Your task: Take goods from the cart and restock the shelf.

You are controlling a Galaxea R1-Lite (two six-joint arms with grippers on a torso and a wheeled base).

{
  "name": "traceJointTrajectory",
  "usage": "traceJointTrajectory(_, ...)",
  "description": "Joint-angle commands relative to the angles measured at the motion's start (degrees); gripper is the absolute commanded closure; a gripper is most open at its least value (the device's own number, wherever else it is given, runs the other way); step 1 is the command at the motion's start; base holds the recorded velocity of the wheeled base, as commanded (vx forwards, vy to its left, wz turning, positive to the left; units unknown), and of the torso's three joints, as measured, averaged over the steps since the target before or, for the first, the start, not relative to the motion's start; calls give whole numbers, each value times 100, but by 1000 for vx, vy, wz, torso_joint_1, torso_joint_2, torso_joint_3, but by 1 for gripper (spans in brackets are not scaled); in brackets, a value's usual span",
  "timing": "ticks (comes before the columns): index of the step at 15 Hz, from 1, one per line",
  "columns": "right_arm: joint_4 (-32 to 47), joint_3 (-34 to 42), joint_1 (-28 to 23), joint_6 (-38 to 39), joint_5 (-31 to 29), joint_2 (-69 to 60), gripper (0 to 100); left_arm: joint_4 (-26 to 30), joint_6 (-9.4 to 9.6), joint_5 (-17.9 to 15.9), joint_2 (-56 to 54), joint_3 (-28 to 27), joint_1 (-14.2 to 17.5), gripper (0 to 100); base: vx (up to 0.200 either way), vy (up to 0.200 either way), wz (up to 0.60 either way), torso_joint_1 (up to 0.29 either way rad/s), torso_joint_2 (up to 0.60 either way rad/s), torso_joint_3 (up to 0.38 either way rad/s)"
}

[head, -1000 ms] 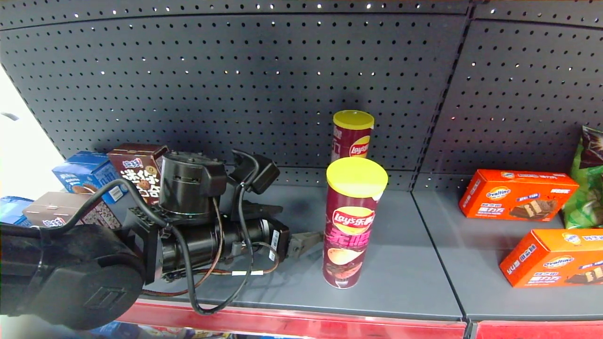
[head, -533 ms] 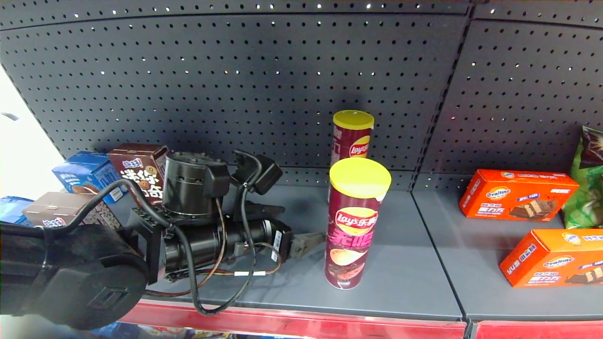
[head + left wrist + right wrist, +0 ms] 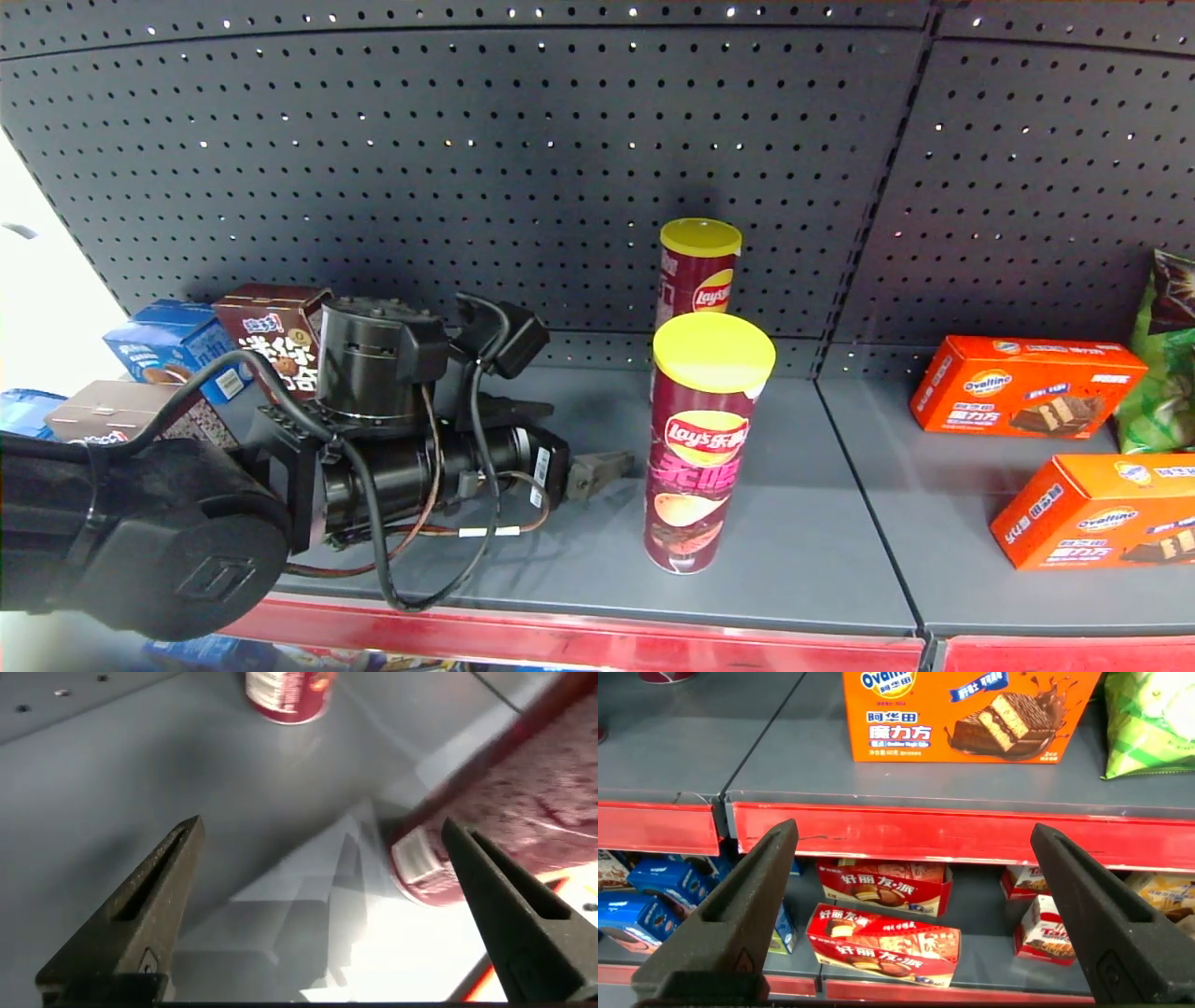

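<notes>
Two maroon chip cans with yellow lids stand upright on the grey shelf (image 3: 803, 551), the front can (image 3: 705, 439) before the rear can (image 3: 698, 266). My left gripper (image 3: 586, 436) lies low over the shelf just left of the front can, open and a short gap away from it. From the left wrist, the open left gripper (image 3: 322, 910) holds nothing; the front can (image 3: 533, 803) lies beside one finger and the rear can (image 3: 285, 693) farther off. My right gripper (image 3: 915, 910) is open and empty, in front of the red shelf edge (image 3: 971, 831).
Snack boxes, brown (image 3: 275, 336) and blue (image 3: 173, 345), crowd the shelf behind my left arm. Two orange boxes (image 3: 1027, 385) (image 3: 1097, 509) and a green bag (image 3: 1162, 373) lie on the right bay. The pegboard back wall (image 3: 560, 168) closes the rear. Red boxes (image 3: 882, 943) fill a lower shelf.
The front can shifted slightly right early on. My left gripper then drew back to the left, leaving a gap between its fingers and the can.
</notes>
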Motion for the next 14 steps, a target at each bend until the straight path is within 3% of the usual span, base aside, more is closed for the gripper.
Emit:
traceJointTrajectory(1, 2, 0, 9, -4, -2, 7, 0, 6, -8, 7, -18, -105, 129, 0, 0, 0, 0, 0, 0, 0)
traceJointTrajectory(4, 2, 0, 9, -4, -2, 7, 0, 6, -17, 156, -132, -113, 358, 0, 0, 0, 0, 0, 0, 0)
traceJointTrajectory(8, 2, 0, 0, -4, -2, 7, 0, -3, -34, 772, -721, -113, 498, 0, 0, 0, 0, 0, 0, 0)
traceJointTrajectory(14, 2, 0, 0, -4, -2, 7, 0, 93, -52, 1255, -2162, 97, 472, 0, 0, 0, 0, 0, 0, 0)
